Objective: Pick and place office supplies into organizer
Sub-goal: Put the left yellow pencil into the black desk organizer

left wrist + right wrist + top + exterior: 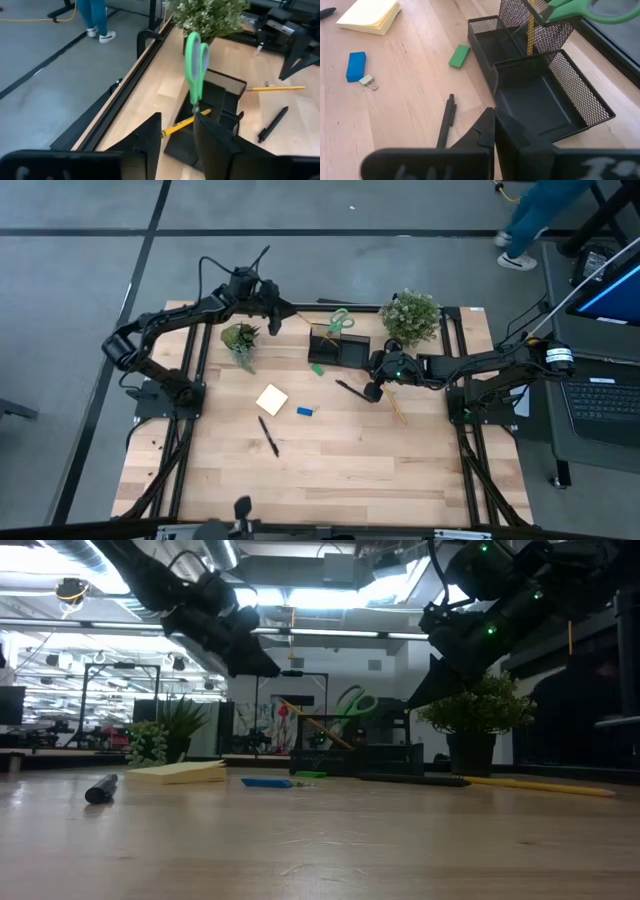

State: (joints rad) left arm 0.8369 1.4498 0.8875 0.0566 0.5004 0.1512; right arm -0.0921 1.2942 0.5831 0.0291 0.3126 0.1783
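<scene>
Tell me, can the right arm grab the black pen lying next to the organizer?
Probably yes. The right end effector hangs just above the black pen, its fingers shut. The pen lies alone on bare wood beside the organizer, with nothing on top of it. The fingers would need to open first.

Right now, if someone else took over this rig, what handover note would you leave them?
Left gripper: open, empty, above the organizer at the table's far edge.
Right gripper: shut, empty, above a black pen beside the organizer.
Done: green scissors and one pencil stand in the taller section.
Left on the table: that pen, a second pen, sticky-note pad, blue eraser, green eraser, a pencil, a small binder clip.
</scene>
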